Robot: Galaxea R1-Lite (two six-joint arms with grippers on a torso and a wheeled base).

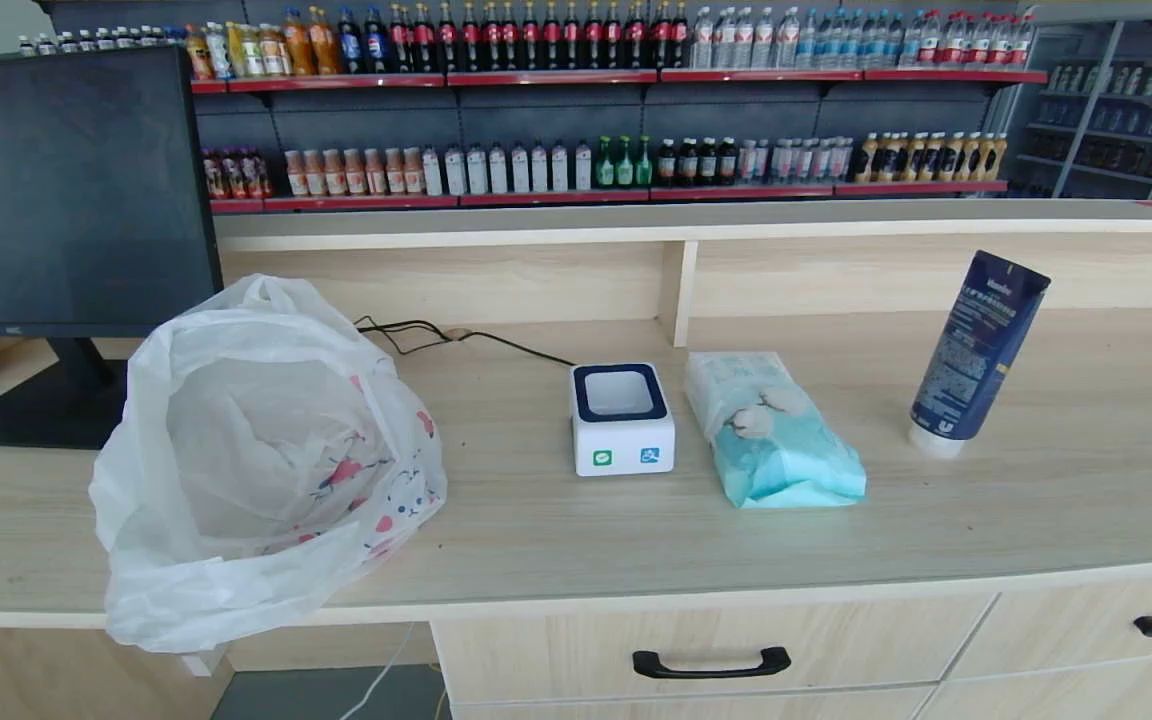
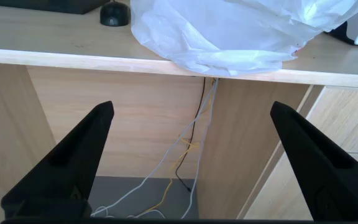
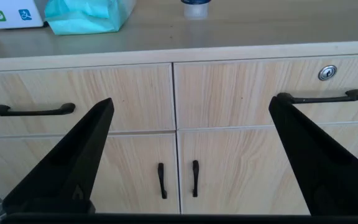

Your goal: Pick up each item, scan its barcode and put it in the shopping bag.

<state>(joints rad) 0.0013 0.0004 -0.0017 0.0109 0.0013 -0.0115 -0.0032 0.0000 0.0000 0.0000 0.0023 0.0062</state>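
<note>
Left claw, right claw both spread wide, empty, below counter. We reckon first pick pending: right claw needs lift, grab wipes pack by scanner.

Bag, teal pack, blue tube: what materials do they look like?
Shopping bag: thin translucent plastic film, crinkled and slumped. Teal pack: soft glossy plastic wrap, puckered end seam. Blue tube: likely squeezable plastic, smooth sheen, standing on its white cap.
</note>
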